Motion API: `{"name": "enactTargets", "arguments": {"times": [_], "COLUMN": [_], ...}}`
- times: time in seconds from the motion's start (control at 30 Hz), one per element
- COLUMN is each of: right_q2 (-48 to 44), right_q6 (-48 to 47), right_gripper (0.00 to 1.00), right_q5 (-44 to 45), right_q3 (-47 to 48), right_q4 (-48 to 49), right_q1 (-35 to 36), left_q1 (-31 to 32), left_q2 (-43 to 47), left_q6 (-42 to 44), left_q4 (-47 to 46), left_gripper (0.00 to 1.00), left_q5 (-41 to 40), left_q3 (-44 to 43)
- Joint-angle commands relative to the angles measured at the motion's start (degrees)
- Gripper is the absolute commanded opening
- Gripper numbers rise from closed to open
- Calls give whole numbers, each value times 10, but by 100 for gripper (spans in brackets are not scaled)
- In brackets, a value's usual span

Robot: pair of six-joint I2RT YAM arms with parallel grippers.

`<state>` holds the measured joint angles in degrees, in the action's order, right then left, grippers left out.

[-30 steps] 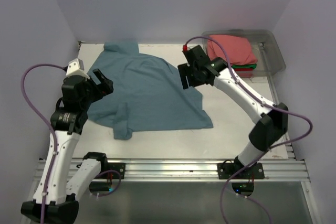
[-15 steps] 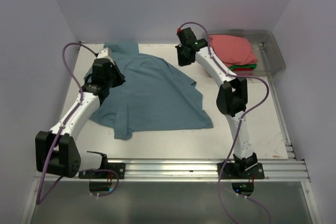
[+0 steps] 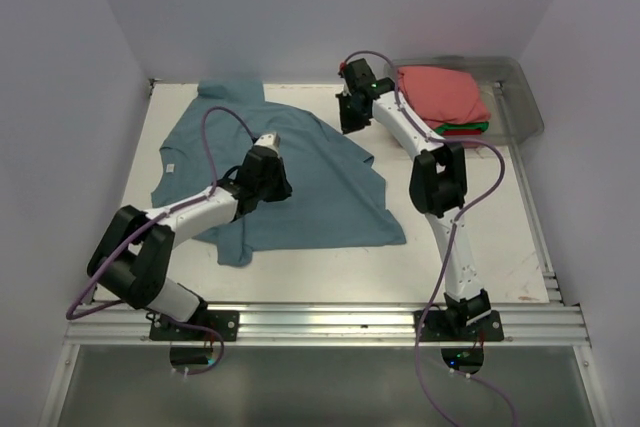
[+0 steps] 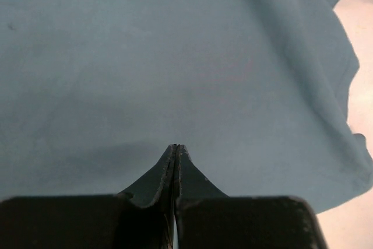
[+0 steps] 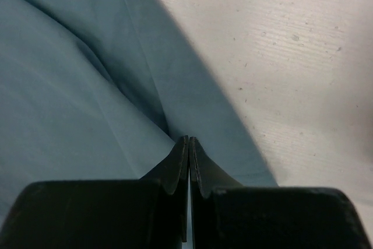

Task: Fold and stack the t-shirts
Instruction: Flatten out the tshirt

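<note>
Two clenched tools sit over the slate-blue t-shirt (image 3: 310, 197), left tool (image 4: 176, 146) mid-cloth, right tool (image 5: 188, 139) at its edge; both should open before pinching.

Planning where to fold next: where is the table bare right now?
Bare table runs right of the blue t-shirt to the right edge, crossed by the right arm, plus a near strip along the rail. Crowded: left-centre under the shirt, and the far-right bin of folded tees.

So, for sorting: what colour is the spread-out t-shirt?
The t-shirt is slate-blue; top external view shows it best.
</note>
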<state>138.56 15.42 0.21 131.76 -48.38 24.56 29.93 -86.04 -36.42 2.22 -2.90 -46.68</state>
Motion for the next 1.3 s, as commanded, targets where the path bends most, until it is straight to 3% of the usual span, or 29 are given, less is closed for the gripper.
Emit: {"name": "enactTargets", "arguments": {"times": [0.0, 0.57, 0.9, 1.13, 1.27], "right_q2": [15, 35, 86, 126, 131], "right_q6": [2, -1, 4, 35, 53], "right_gripper": [0, 0, 0, 0, 0], "right_q5": [-33, -63, -40, 47, 154], "right_q3": [2, -58, -1, 46, 67], "right_q4": [1, 20, -6, -36, -42], "right_q1": [-1, -1, -6, -20, -29], "left_q1": [-5, 25, 64, 89, 96], "left_q2": [-11, -74, -42, -12, 18], "left_q6": [-18, -35, -80, -100, -104], "left_q4": [-53, -72, -49, -30, -5], "left_gripper": [0, 0, 0, 0, 0], "left_q5": [-36, -76, -84, -84, -92], "left_q3": [7, 44, 136, 178, 200]}}
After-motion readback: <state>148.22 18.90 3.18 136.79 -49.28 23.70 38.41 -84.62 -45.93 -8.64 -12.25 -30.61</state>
